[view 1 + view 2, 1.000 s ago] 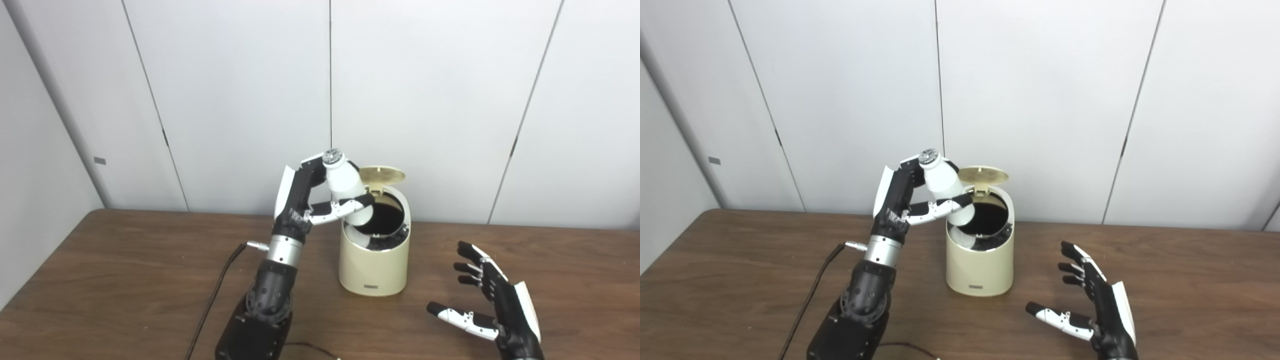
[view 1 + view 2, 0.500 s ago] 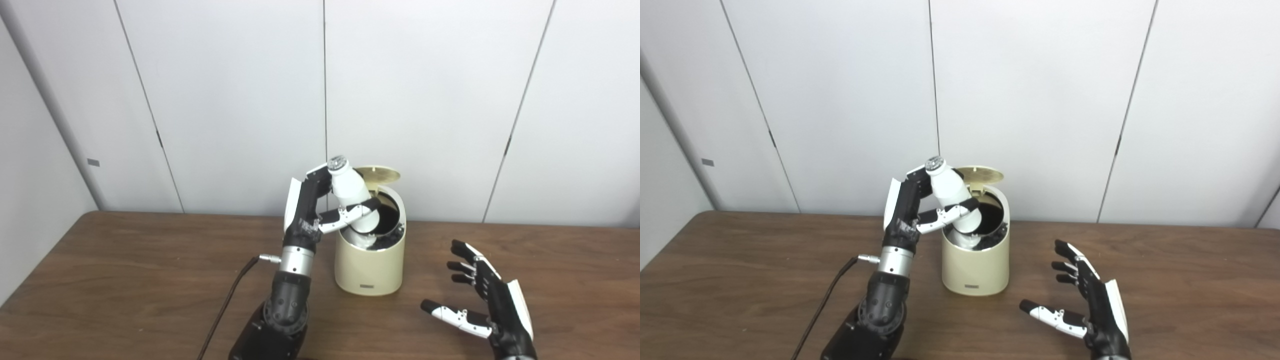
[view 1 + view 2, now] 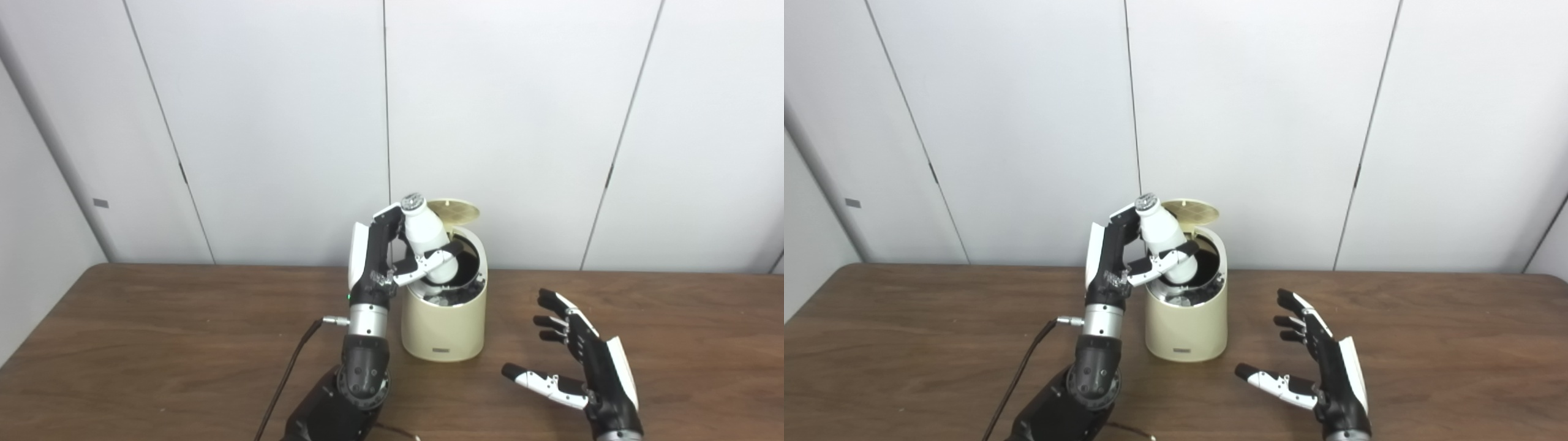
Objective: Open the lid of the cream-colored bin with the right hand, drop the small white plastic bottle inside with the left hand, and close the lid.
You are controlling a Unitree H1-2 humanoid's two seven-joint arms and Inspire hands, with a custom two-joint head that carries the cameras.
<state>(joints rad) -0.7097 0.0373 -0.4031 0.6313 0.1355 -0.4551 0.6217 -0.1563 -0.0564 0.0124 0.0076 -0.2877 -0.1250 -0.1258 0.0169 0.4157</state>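
Observation:
The cream-colored bin (image 3: pixel 444 331) stands on the brown table, its round lid (image 3: pixel 454 211) tipped up at the back and its dark inside showing. My left hand (image 3: pixel 392 257) is shut on the small white plastic bottle (image 3: pixel 427 237), holding it tilted with its silver cap up and its bottom dipping into the bin's mouth. My right hand (image 3: pixel 579 367) hovers open above the table to the right of the bin, fingers spread, holding nothing.
A dark cable (image 3: pixel 288 380) runs along the table from the left wrist toward the front edge. White wall panels stand close behind the bin. The wooden table (image 3: pixel 153 343) stretches to both sides.
The camera has shifted, moving the whole scene leftward in view. My left hand has lowered the bottle from above the rim so its bottom sits in the bin's opening. The right hand stays open.

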